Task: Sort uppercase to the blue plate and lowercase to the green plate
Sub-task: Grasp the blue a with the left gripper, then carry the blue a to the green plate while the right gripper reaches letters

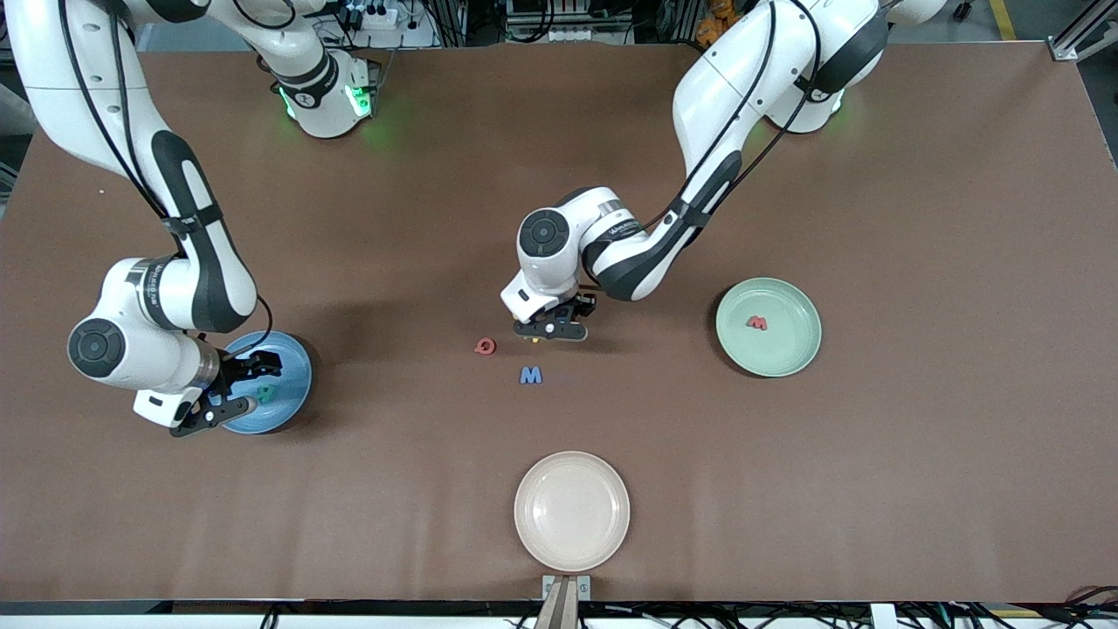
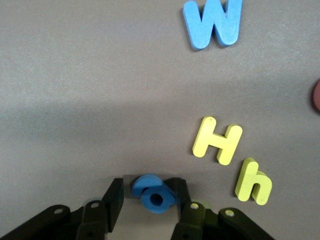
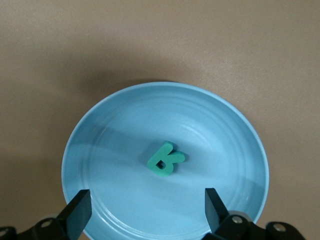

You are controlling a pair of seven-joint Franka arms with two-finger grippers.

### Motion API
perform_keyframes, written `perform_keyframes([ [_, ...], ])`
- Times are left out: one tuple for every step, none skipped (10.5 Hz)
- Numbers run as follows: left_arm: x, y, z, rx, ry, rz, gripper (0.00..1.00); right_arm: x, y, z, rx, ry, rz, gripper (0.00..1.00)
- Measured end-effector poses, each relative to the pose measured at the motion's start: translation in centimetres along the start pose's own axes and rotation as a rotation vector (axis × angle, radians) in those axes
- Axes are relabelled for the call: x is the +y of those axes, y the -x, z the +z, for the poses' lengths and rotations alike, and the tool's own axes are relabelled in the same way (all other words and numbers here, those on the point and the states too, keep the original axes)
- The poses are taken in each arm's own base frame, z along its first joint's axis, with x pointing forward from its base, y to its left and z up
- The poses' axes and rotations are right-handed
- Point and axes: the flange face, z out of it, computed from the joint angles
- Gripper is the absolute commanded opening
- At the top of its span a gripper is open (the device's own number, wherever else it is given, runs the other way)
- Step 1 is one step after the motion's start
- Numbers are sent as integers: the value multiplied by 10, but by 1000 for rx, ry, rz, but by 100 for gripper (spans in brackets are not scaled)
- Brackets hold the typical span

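My left gripper (image 1: 550,330) (image 2: 148,192) is down at the table's middle, open around the tilted blue a (image 2: 156,196). One finger touches the a and a narrow gap shows at the other. Beside it lie the yellow H (image 2: 217,141) and yellow h (image 2: 253,181). The blue W (image 1: 531,375) (image 2: 214,22) and red Q (image 1: 485,347) lie nearer the front camera. My right gripper (image 1: 229,404) (image 3: 146,202) hangs open over the blue plate (image 1: 293,384) (image 3: 125,130), which holds the teal R (image 3: 166,160). The green plate (image 1: 786,349) holds a red w (image 1: 757,322).
A cream plate (image 1: 572,511) sits near the table's front edge, nearer the front camera than the loose letters. The left arm's elbow and forearm (image 1: 646,253) stretch low over the table between its base and the letters.
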Motion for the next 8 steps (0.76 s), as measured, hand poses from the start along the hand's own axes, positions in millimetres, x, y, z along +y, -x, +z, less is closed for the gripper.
perform_keyframes([
  [0, 0, 1, -2, -1, -2, 44, 0, 0, 0, -2, -1, 0, 100],
  [0, 1, 2, -3, -2, -4, 42, 0, 0, 0, -3, -1, -1, 100],
  [0, 1, 2, -3, -2, -5, 41, -1, 0, 0, -3, -2, -1, 100],
  [0, 1, 2, -3, -2, -6, 36, -1, 0, 0, -3, -2, -1, 100],
  [0, 1, 2, -3, -1, -9, 35, -1, 0, 0, -3, -2, -1, 100],
  [0, 1, 2, -3, -1, -18, 35, -1, 0, 0, -3, -2, -1, 100],
  [0, 1, 2, -3, -1, -23, 35, -1, 0, 0, -3, -2, -1, 100],
  [0, 1, 2, -3, -1, -24, 34, -2, 0, 0, -3, -2, -3, 100],
])
